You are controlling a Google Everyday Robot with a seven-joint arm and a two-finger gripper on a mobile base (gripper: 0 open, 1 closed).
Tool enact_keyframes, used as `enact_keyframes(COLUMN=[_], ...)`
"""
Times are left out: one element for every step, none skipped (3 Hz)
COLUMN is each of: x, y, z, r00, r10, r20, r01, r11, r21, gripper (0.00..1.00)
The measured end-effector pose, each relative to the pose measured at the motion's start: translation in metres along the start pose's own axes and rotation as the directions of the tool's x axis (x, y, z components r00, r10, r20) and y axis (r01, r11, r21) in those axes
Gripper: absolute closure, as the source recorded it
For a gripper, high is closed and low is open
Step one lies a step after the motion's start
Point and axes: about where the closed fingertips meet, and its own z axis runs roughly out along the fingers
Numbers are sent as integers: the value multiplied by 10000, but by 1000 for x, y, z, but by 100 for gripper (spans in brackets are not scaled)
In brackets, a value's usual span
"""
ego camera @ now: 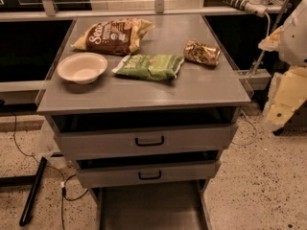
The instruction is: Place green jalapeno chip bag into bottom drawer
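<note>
Camera view: the only view you have, looking down on the grey cabinet top and its front.
Green jalapeno chip bag: lies flat near the middle of the top, between the white bowl on its left and the small gold-brown bag to its right and a little farther back. The brown-and-yellow bag sits just behind it.
Long axis: runs left to right, roughly parallel to the cabinet's front edge. You cannot tell which end is the bag's top.
Bottom drawer: pulled out at floor level, its tray bare where it shows.
Gripper: at the right edge, off the cabinet's right side and well apart from the bag, holding nothing. It is spread open.
Done: the drawer stands ready.
Left: by my reading, everything else, namely reach, grasp, lift, carry down and release.
</note>
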Motion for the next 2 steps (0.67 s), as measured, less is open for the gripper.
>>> enact_keyframes(x=[0, -17], y=[0, -17], z=[0, 7], r00=[10000, 9988], r10=[-1, -480], r20=[0, 125], r01=[1, 475], r11=[10000, 9982], r21=[1, 378], gripper=[0, 0])
